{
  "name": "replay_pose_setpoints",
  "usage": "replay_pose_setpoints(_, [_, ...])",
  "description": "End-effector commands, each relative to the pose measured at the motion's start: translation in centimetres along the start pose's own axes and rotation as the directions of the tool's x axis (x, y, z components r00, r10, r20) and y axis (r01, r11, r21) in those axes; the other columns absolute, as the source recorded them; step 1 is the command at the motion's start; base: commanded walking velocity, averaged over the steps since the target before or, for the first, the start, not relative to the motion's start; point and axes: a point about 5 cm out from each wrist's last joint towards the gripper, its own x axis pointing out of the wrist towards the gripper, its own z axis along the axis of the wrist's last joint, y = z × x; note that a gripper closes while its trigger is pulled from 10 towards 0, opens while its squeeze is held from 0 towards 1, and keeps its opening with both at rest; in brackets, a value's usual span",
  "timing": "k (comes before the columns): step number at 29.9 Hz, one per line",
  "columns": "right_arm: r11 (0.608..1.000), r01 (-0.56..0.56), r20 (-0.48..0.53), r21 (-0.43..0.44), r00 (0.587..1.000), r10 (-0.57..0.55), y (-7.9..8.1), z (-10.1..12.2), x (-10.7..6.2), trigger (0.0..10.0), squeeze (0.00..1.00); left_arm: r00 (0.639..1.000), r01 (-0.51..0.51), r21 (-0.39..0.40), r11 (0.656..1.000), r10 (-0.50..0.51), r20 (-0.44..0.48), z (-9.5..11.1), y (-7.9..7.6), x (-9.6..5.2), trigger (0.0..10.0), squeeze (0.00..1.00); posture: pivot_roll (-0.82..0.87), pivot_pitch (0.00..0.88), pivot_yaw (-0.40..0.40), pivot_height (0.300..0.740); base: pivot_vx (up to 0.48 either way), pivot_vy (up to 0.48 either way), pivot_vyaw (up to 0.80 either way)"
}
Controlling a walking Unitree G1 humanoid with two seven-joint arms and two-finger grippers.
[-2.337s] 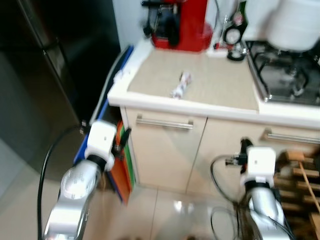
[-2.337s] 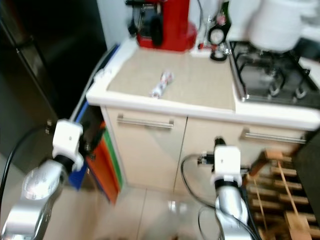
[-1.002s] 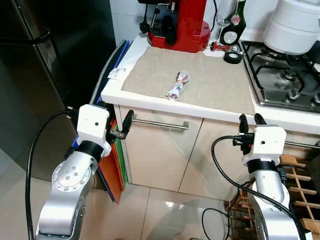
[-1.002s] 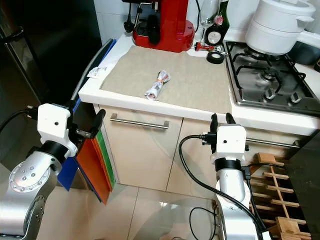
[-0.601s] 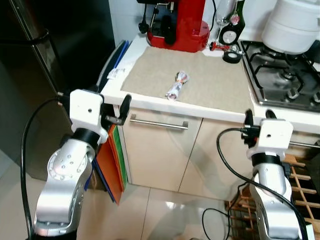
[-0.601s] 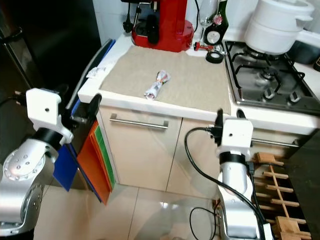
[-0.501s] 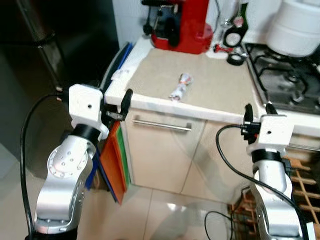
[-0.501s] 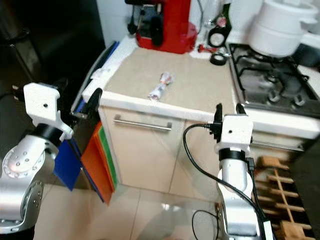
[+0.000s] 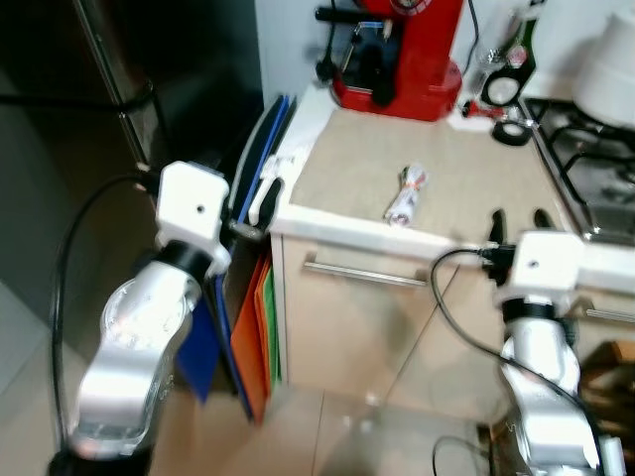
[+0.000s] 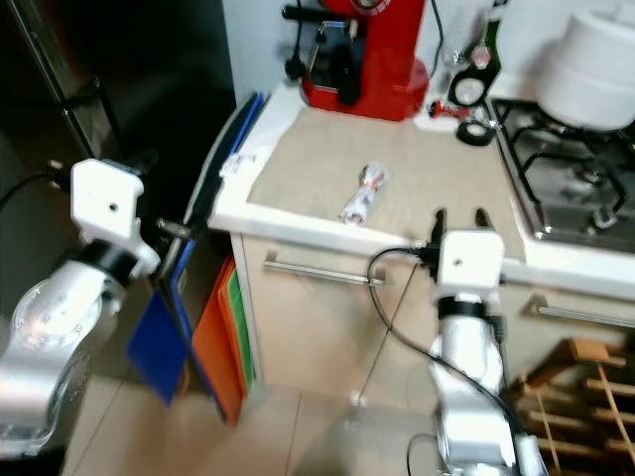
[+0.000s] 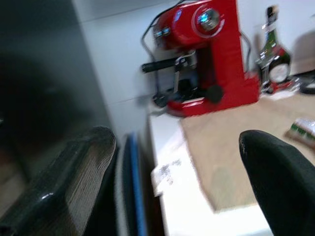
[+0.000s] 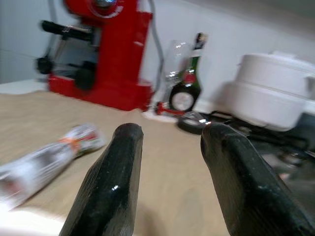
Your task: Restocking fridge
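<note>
A small wrapped packet, white with an orange band, lies on the beige mat on the counter. The same packet lies to the left of my right gripper's fingers. My right gripper is open and empty at the counter's front edge, a little right of the packet. At the counter's left corner my left gripper is held up, open and empty; the left wrist view shows its fingers wide apart. The dark fridge with its long handle stands at the left, door closed.
A red coffee machine, a bottle and a tape roll stand at the counter's back. A gas hob with a white pot is at the right. Blue, orange and green boards lean between fridge and cabinet.
Both arms have risen, bringing the grippers from cabinet-front height up to the counter edge. The camera has swung left, so the whole scene sits further right.
</note>
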Motion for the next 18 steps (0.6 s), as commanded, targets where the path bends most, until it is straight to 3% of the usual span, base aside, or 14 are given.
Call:
replay_pose_setpoints(1, [1.000,0.020,0.013,-0.021,1.000,-0.020,-0.8,0.1,0.0,10.0,0.00,0.999,0.047,-0.005,0.999,-0.047,0.012,0.3,-0.8,0.4,10.0,0.00,0.04,0.000,0.002,0.740,0.465,0.000,-0.63])
replay_pose_setpoints(6, [1.000,0.020,0.035,-0.017,0.999,-0.020,-0.7,0.3,-0.2,10.0,0.00,0.997,0.072,0.005,0.997,-0.072,0.027,0.6,-1.1,0.7,10.0,0.00,0.04,0.000,0.004,0.740,0.466,0.000,-0.61])
replay_pose_setpoints(8, [0.999,0.027,0.032,-0.023,0.999,-0.027,-0.7,0.3,-0.3,10.0,0.00,0.995,0.088,-0.003,0.996,-0.088,0.037,0.8,-1.4,0.8,10.0,0.00,0.04,0.000,0.006,0.740,0.480,0.000,0.00])
replay_pose_setpoints(14, [0.999,0.033,0.033,-0.028,0.999,-0.032,-0.6,0.3,-0.4,10.0,0.00,0.990,0.138,-0.027,0.990,-0.137,0.024,1.5,-1.6,1.7,10.0,0.00,0.04,0.000,0.012,0.740,0.000,0.000,0.00])
replay_pose_setpoints(18, [0.999,0.039,0.036,-0.021,0.999,-0.038,-0.5,0.4,-0.5,10.0,0.00,0.988,0.156,-0.066,0.986,-0.155,0.019,2.6,-0.7,2.9,10.0,0.00,0.04,0.000,0.025,0.740,0.000,0.000,0.00])
